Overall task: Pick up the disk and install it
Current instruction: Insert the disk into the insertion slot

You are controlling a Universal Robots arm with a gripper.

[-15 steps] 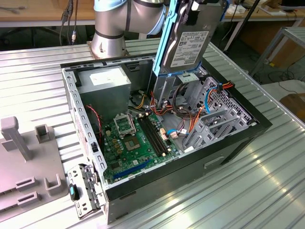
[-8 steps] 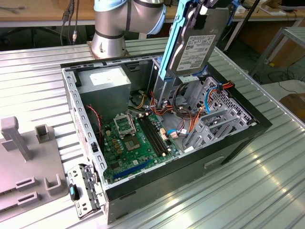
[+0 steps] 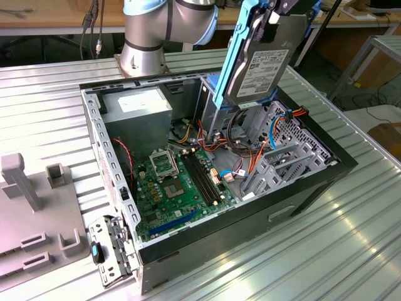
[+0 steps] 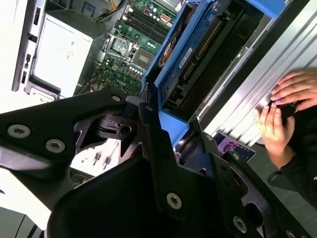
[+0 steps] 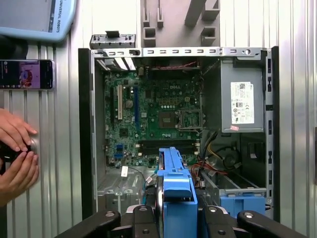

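The gripper (image 3: 274,11) is squeezed tight on the top of the disk (image 3: 260,66), which hangs on its edge in the air over the open computer box (image 3: 250,221), and if it tilts or slips it could bump the wires (image 3: 250,149) or the metal cage (image 3: 294,147) and get stuck.

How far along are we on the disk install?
Pickup looks done: the pincer grips the silver-grey metal hard drive with light-blue plastic rails, holding it on edge in the air above the open black computer case. Installing is left: the drive is not yet seated in the metal drive cage.
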